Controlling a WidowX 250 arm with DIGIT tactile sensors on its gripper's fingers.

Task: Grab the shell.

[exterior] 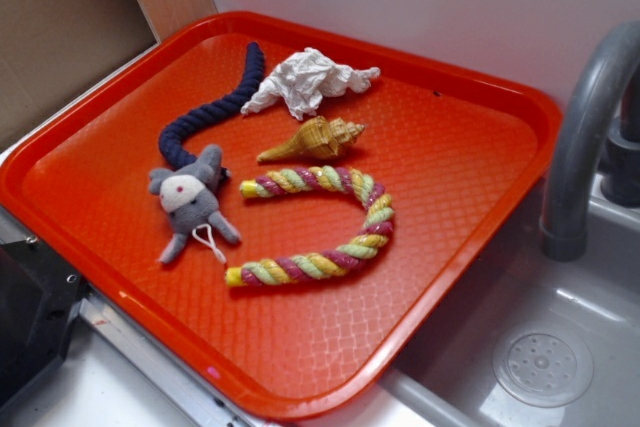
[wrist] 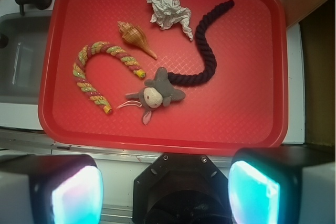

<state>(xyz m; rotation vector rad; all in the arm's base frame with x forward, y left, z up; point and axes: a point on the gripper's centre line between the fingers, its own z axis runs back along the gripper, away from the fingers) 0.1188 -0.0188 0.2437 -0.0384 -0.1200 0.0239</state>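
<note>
We record a red tray [exterior: 480, 197] resting partly over a grey sink [exterior: 560, 347], whose faucet [exterior: 585, 137] is cut off at the frame's right edge. The gripper [wrist: 165, 192] appears only in the wrist view, its two pads [wrist: 76, 195] spread wide apart, holding nothing, off the tray's near edge; the arm itself is out of sight. On the tray we list: a dark blue rope tail [exterior: 215, 107] running toward the far left corner, joined to a grey mouse toy [exterior: 190, 202]; a pink-yellow-green twisted rope [exterior: 330, 222] bent into a U; a crumpled white paper wad [exterior: 310, 82] near the far edge. The shell [exterior: 315, 137] lies mid-tray, between wad and twisted rope, touching neither, tip pointing at the mouse.
</note>
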